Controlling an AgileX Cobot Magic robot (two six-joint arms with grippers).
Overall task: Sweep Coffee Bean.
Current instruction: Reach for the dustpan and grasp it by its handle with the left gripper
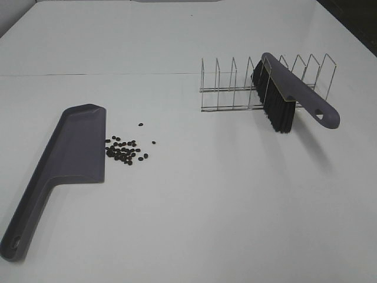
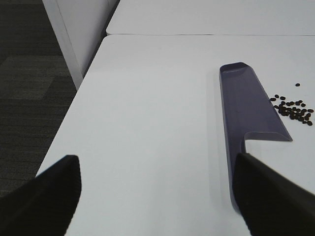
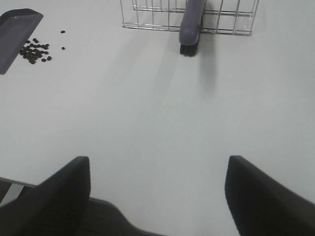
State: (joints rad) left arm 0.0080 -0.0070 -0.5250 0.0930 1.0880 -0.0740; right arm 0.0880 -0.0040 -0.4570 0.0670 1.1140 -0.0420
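Note:
A loose scatter of tiny dark coffee beans (image 1: 125, 151) lies on the white table just right of the grey dustpan (image 1: 70, 156), whose handle points to the front left. The beans (image 2: 293, 109) and dustpan (image 2: 248, 105) show in the left wrist view, and the beans (image 3: 35, 51) and a corner of the dustpan (image 3: 15, 34) show in the right wrist view. A grey brush with black bristles (image 1: 281, 94) rests in a wire rack (image 1: 235, 85); it also shows in the right wrist view (image 3: 191, 24). Neither gripper shows in the exterior view. My left gripper (image 2: 157, 196) and right gripper (image 3: 157, 196) are both open and empty, back from the objects.
The wire rack (image 3: 162, 17) stands at the back right of the table. The table's left edge (image 2: 78, 93) drops to dark floor. A seam (image 1: 94, 74) runs across the table behind the objects.

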